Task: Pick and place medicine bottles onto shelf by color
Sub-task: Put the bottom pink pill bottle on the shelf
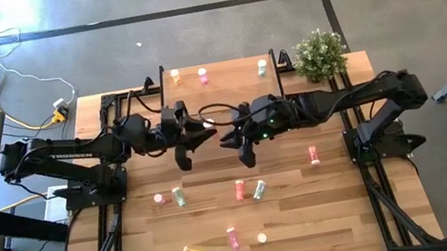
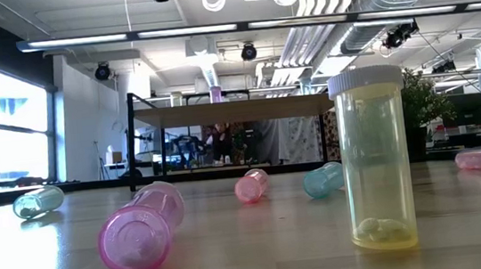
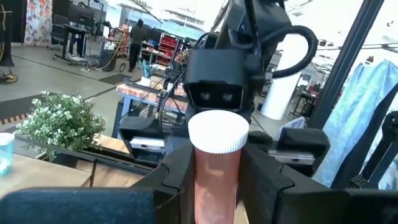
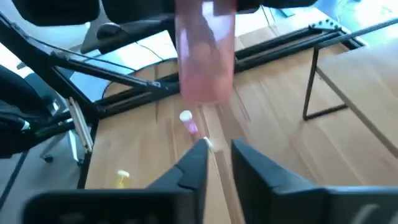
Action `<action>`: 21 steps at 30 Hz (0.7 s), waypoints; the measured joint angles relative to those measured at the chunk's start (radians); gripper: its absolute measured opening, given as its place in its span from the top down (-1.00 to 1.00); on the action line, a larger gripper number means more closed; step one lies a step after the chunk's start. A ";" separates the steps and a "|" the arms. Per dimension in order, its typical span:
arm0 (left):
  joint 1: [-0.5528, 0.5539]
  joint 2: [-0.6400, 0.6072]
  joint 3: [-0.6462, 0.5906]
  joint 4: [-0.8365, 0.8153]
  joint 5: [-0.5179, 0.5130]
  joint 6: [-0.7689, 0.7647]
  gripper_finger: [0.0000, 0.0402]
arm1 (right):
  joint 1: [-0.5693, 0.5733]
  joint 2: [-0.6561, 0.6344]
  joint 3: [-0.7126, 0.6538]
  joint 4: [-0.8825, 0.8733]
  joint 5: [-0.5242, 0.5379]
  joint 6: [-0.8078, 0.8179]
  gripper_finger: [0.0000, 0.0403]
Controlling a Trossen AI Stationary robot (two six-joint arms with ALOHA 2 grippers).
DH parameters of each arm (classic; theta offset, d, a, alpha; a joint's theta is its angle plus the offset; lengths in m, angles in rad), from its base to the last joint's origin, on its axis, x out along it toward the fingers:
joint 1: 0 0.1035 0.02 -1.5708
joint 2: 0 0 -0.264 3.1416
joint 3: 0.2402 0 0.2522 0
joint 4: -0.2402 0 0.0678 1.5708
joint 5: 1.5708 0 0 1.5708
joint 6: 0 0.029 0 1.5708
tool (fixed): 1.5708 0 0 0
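Note:
A reddish medicine bottle (image 3: 217, 168) with a white cap hangs in mid-air over the table's middle, and my left gripper (image 1: 202, 130) is shut on it. My right gripper (image 4: 219, 152) faces it from the table's right side, a little short of the bottle's lower end (image 4: 206, 87). Its fingers stand almost together with nothing between them. The shelf (image 1: 231, 63) stands at the far edge; a yellow (image 1: 175, 77), a pink (image 1: 203, 75) and a pale green bottle (image 1: 262, 67) stand on it. Several more bottles lie on the tabletop, among them a pink one (image 1: 240, 190). My left gripper pinches the bottle's body (image 3: 214, 186) just below the white cap (image 3: 218, 130), one finger (image 3: 177, 174) on each side. The fingers come level from the table's left. The bottle stands upright, cap up, clear of the table, its lower end free below the fingers.
A potted plant (image 1: 320, 53) stands at the far right corner beside the shelf. Near the low camera a yellow bottle (image 2: 374, 161) stands upright and a pink one (image 2: 141, 230) lies on its side. The white cap (image 1: 262, 238) near the front is on the upright yellow bottle.

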 joint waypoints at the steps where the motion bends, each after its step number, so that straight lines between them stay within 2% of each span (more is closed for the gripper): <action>1: 0.000 0.000 0.000 -0.001 0.000 0.000 0.54 | 0.000 0.002 0.000 0.020 0.003 -0.001 0.84; 4: 0.000 0.000 0.000 0.000 0.000 0.002 0.54 | 0.000 0.004 0.000 0.033 0.008 -0.003 0.97; 8: 0.000 0.000 0.000 0.000 0.000 0.002 0.54 | 0.000 0.007 0.000 0.036 0.034 0.004 0.93; 21: 0.000 -0.001 0.002 0.005 0.000 0.010 0.54 | 0.000 0.007 0.000 0.105 0.039 -0.002 1.00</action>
